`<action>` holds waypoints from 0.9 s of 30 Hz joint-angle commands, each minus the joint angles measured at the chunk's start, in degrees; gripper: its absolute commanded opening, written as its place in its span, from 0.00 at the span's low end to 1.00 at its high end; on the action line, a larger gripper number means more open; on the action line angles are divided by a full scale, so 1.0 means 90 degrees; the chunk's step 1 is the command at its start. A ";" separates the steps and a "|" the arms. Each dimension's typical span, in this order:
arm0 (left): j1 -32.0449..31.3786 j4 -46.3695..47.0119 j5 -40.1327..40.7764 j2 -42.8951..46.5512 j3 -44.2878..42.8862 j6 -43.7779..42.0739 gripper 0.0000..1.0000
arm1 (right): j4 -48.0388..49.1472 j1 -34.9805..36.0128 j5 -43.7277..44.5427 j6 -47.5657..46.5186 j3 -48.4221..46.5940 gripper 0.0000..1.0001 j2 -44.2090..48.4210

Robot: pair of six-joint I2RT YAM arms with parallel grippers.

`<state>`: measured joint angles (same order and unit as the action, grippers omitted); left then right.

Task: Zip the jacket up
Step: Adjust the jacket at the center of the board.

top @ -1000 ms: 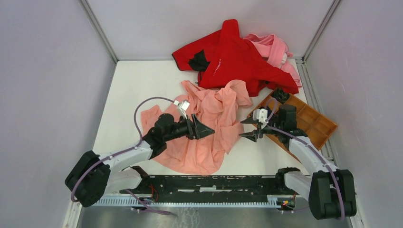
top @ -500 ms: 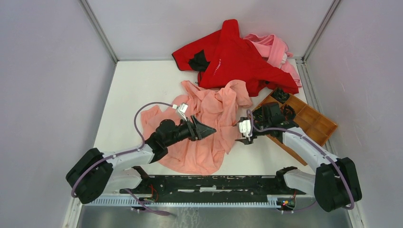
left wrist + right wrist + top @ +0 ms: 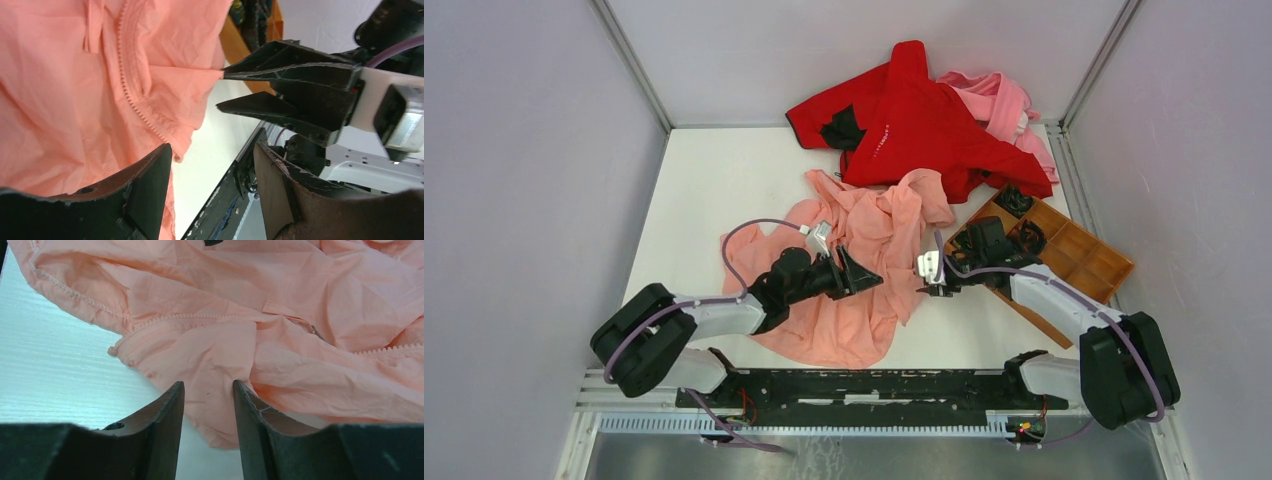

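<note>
Lab test cell (plain grey walls (image 3: 524,150))

Bright, even light is falling from overhead; in our top view the table (image 3: 714,180) is washing out near white, and the shadows beneath the arms (image 3: 714,318) are lying soft. Close up, we are seeing the left fingers (image 3: 145,190) blurring dark while the jacket (image 3: 75,100) is showing crisp. In the right wrist view the right fingers (image 3: 155,430) are blurring too, and the table is catching a bluish sheen.

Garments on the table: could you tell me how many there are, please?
3: salmon-pink thin jacket, centre; bright red garment, far edge; paler pink garment partly under it. Others may be hidden.
</note>
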<state>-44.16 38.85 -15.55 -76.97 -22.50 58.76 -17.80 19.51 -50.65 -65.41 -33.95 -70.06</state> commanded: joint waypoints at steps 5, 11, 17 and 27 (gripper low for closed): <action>-0.0250 0.0263 0.0102 -0.0633 -0.0127 0.0199 0.65 | 0.0259 0.0029 0.0224 0.0400 0.0098 0.26 0.0024; -0.0521 0.0443 0.0186 -0.0991 -0.0207 0.0258 0.64 | 0.0328 -0.0318 0.0079 0.0768 0.0275 0.04 0.0380; -0.0636 0.0675 0.0242 -0.1369 -0.0335 0.0341 0.64 | 0.0692 -0.0947 -0.0507 0.1224 0.0563 0.00 0.0709; -0.0848 0.1144 0.0776 -0.1635 -0.0568 0.0422 0.61 | 0.0725 -0.1385 -0.0105 0.1650 0.0444 0.00 0.0479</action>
<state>-51.20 44.53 -12.19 -90.89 -25.06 60.84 -12.93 9.43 -53.93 -53.54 -28.99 -65.17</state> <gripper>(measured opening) 0.614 0.006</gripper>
